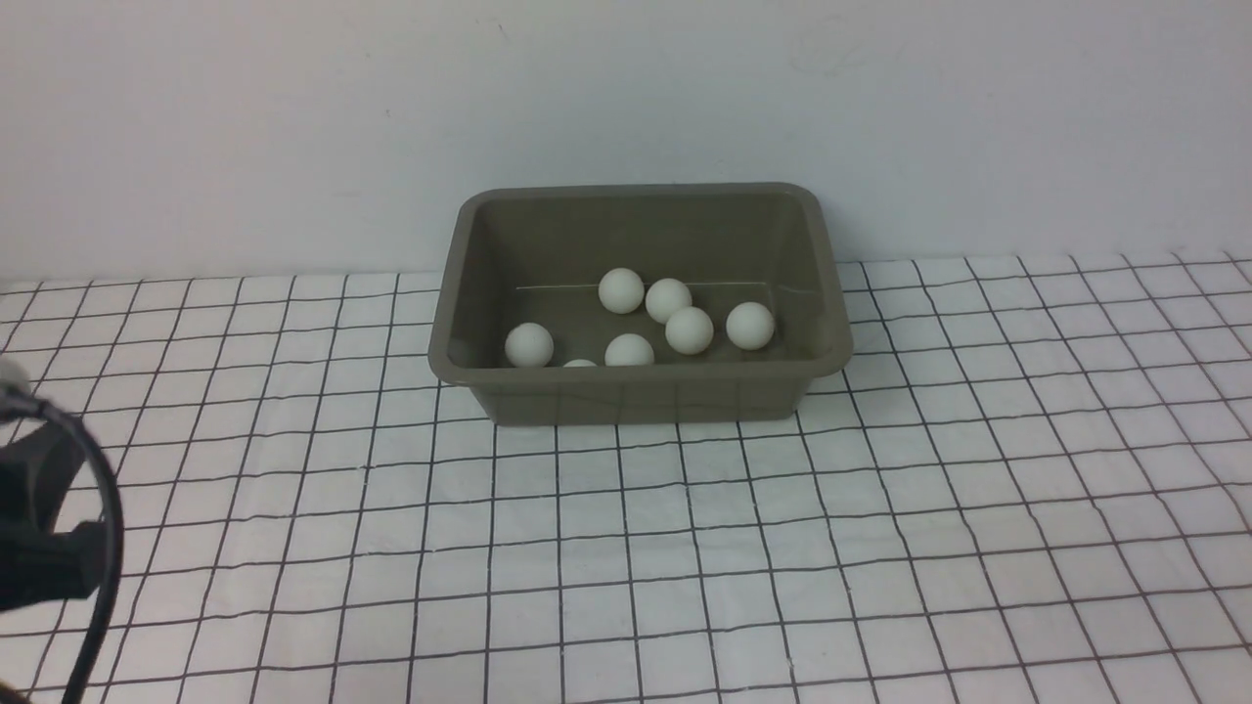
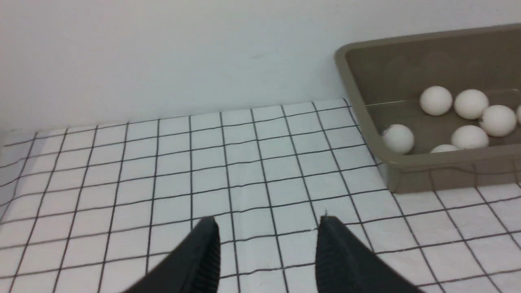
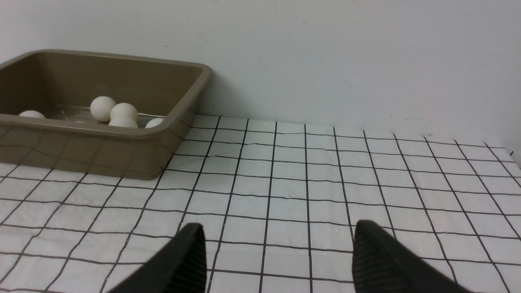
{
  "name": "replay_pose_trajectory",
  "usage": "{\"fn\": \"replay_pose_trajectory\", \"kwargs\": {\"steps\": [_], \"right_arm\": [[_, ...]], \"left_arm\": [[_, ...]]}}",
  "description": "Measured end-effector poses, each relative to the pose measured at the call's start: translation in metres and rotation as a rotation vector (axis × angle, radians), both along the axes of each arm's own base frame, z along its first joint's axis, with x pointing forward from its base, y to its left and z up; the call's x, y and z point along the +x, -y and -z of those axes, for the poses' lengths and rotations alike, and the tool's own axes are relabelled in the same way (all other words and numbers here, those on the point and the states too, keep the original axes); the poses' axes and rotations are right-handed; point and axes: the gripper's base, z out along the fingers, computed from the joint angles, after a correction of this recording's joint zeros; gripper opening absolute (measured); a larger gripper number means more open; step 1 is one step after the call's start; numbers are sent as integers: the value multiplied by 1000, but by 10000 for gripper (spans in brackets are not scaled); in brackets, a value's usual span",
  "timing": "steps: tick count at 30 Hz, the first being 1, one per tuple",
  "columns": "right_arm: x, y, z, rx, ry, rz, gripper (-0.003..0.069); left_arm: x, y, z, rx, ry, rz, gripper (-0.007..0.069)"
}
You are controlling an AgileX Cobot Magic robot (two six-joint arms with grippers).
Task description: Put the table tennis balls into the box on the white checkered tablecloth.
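The olive-grey box (image 1: 641, 389) stands on the white checkered tablecloth (image 1: 685, 548) against the back wall. Several white table tennis balls (image 1: 690, 330) lie inside it, one half hidden behind the front wall. In the left wrist view the box (image 2: 443, 162) sits ahead and to one side with balls (image 2: 436, 100) inside; my left gripper (image 2: 268, 224) hangs open over bare cloth, nothing between its fingers. In the right wrist view the box (image 3: 101, 150) with balls (image 3: 103, 108) lies off to the side; my right gripper (image 3: 279, 230) is open over bare cloth. Only part of the left arm (image 1: 39, 518) shows in the front view.
A plain white wall (image 1: 626, 98) rises directly behind the box. A black cable (image 1: 103, 548) loops by the left arm at the front left edge. The tablecloth (image 3: 366, 171) spreads wide on both sides of the box.
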Motion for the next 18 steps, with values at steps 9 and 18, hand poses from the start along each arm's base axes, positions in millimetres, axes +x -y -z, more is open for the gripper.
{"fn": "replay_pose_trajectory", "kwargs": {"steps": [9, 18], "right_arm": [[0, 0, 0, -2, -1, 1, 442], [0, 0, 0, -2, -2, 1, 442]], "left_arm": [[-50, -11, 61, -9, 123, -94, 300], [-68, -11, 97, -12, 199, -94, 300]]}}
